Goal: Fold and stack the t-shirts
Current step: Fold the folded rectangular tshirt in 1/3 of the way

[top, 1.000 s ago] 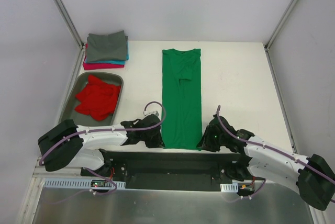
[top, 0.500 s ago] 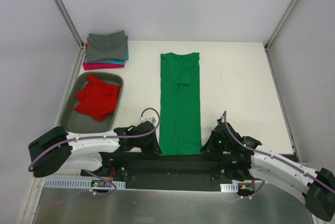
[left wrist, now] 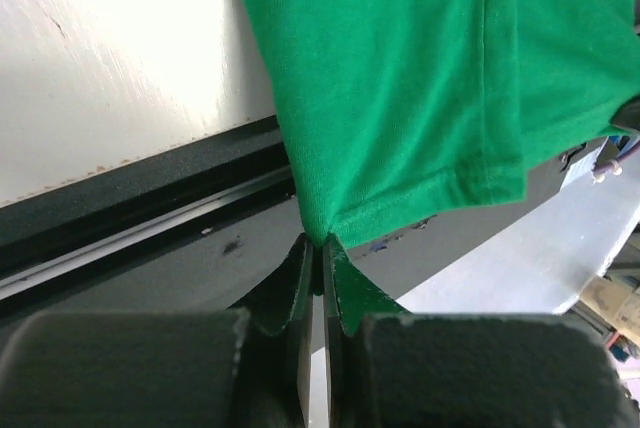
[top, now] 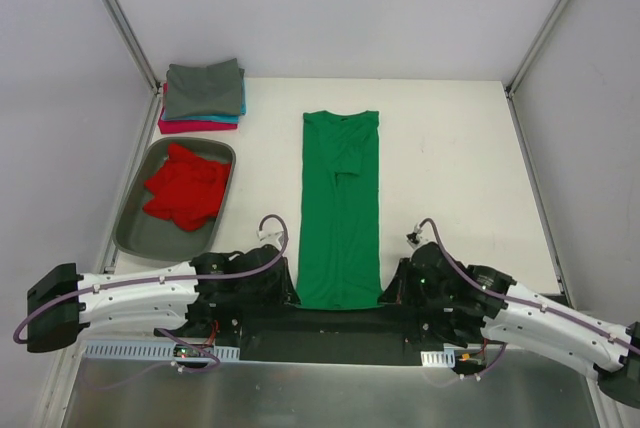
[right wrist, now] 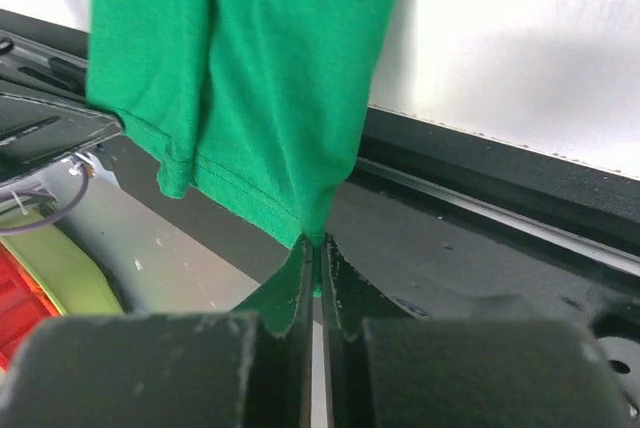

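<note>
The green shirt [top: 340,208], judged light, limp and likely to sag between holds, lies as a long folded strip down the table [top: 450,148] centre, with the left gripper [left wrist: 320,248] and right gripper [right wrist: 312,246] each clamped on a near hem corner, the correct grip points.

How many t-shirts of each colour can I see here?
Green t-shirt: 1
Red t-shirt: 1
Grey t-shirt: 1
Teal t-shirt: 1
Pink-magenta t-shirt: 1
Total: 5
</note>
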Controlling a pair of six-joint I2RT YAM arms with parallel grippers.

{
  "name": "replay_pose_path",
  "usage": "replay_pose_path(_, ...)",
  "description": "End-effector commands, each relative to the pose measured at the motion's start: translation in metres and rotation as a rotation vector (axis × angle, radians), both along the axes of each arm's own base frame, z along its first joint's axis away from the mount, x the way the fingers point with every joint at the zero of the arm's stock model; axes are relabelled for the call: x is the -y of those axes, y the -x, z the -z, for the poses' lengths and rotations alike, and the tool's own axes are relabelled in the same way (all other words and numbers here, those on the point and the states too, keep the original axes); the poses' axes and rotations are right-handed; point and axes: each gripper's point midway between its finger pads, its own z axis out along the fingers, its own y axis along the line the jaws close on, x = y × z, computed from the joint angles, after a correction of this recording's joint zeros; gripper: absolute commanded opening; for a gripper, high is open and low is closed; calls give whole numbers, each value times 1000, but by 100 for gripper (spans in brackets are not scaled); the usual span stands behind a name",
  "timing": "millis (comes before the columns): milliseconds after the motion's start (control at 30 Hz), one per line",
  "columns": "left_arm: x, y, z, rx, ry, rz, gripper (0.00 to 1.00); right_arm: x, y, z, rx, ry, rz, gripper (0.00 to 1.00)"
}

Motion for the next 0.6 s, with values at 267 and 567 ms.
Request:
replay_pose_path(267,5,-88,-63,312,-71,-116,0,7,-84,-69,337,208,126,1)
replay_pose_path(567,19,-151,-89,399,-156,-94,0,3,-155,-95,458,242,234,1)
